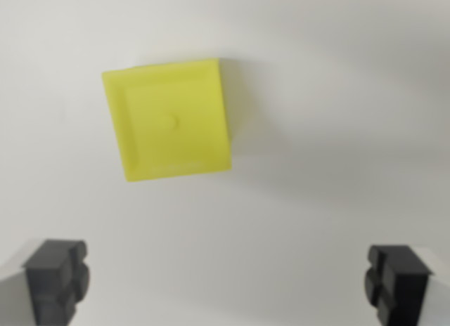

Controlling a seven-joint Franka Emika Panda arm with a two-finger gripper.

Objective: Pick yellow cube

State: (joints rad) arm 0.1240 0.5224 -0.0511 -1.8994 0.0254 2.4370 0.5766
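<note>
Gripper (226, 280) hanging w/ fingers spread wide, nothing btwn them. Yellow cube (169, 120) sitting on white surface (337, 129), up and slightly twd wrist view's left. No contact yet; aligning, descending, closing all pending.

end effector (228, 284) pointing down, jaws spread wide, two dark fingertips (58, 278) at the wrist view's lower left and lower right corners, nothing held between them

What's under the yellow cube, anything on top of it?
The yellow cube sits directly on the plain white surface. Nothing on top; its top face is bare, with a small round mark. The patch beneath its footprint is hidden. The gripper is open and apart from it.
</note>
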